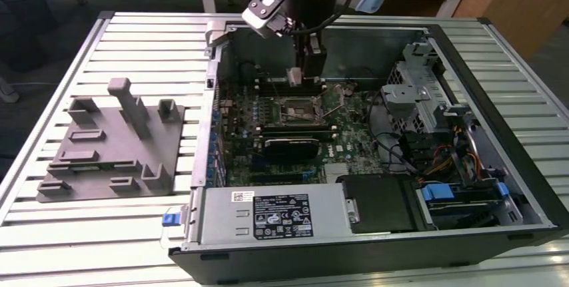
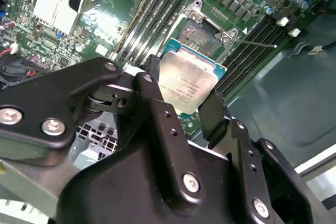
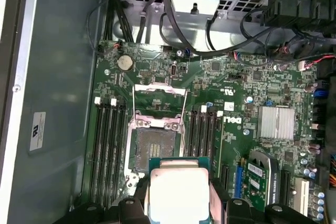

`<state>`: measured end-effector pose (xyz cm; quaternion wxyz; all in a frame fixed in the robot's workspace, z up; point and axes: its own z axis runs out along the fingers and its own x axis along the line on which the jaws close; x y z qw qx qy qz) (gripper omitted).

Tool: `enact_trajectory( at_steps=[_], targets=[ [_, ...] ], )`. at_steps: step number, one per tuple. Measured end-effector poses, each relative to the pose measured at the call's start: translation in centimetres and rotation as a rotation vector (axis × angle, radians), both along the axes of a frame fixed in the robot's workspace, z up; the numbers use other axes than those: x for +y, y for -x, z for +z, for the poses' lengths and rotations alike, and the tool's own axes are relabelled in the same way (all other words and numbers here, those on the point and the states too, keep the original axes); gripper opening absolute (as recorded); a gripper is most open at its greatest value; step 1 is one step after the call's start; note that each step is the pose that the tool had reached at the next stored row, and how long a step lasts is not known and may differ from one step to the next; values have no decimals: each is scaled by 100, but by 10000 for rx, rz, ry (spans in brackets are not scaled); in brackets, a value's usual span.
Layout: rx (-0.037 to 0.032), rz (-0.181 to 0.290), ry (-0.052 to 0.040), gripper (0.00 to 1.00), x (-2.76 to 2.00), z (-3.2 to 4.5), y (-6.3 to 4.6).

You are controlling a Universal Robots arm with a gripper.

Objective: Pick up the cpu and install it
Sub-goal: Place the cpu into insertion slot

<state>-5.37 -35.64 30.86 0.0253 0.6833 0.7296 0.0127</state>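
The pincer [image 2: 184, 98] is clenched on the cpu [image 2: 188, 80], its two fingers pressing opposite edges. It holds the chip in the air inside the open case [image 1: 356, 260], just short of the socket [image 3: 156, 145]. The socket's frame [image 3: 159, 88] is swung up, leaving the socket bare, with memory slots [image 3: 107, 145] crowding close on both sides

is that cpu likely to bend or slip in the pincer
Probably stiff: the cpu sits flat and unbowed in the pincer. Its smooth metal top looks slippery, and gripped by thin edges alone it might twist loose.
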Motion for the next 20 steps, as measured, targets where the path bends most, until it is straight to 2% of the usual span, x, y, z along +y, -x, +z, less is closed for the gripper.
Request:
enact_trajectory(
  at_steps=[4, 10, 20],
  targets=[
    [0, -222, 0, 54, 15, -43, -5],
    [-1, -817, -1, 54, 28, -85, -5],
    [0, -885, 1, 54, 28, -124, -5]
  ],
)
